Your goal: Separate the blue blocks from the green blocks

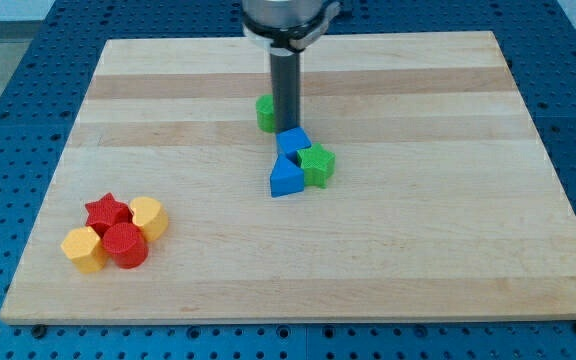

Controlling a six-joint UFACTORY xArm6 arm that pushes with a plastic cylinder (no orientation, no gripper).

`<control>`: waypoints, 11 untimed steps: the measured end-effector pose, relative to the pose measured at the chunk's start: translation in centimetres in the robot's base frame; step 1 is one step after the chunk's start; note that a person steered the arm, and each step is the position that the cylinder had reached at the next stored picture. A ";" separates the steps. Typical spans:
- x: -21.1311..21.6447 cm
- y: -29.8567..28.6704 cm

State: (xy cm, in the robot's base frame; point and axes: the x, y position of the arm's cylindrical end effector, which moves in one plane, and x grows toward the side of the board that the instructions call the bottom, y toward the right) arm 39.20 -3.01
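Red and yellow cluster: at the view's bottom left, a yellow block point(83, 249), a red cylinder point(125, 244), a yellow heart point(149, 216) and a red star point(107, 211) huddle together, touching; they are not part of the task and lie well apart from the rest.
Blue triangle point(286, 177): mid-board, nearest of the central knot, its right side touching or just beside the green star.
Green star point(317, 163): pressed against both blue blocks from the view's right.
Blue cube point(293, 142): just behind the triangle, touching the green star's upper left.
My tip point(285, 129): down on the wooden board point(448, 230), right at the blue cube's far edge, between it and the green block behind; whether it touches is hard to tell.
Green block point(266, 113): a short cylinder by the look of it, partly hidden behind the rod, just left of it.
Grasp: none; the rod is bare and holds nothing, it can only push.
Progress: I judge it early. The blues are paired, but the green star clings to them and the other green sits close by. Both greens need clearing away.
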 end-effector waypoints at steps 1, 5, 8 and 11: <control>1.0 -3.2; -5.0 -6.1; -3.8 6.0; -3.8 4.7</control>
State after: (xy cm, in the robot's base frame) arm 35.41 1.71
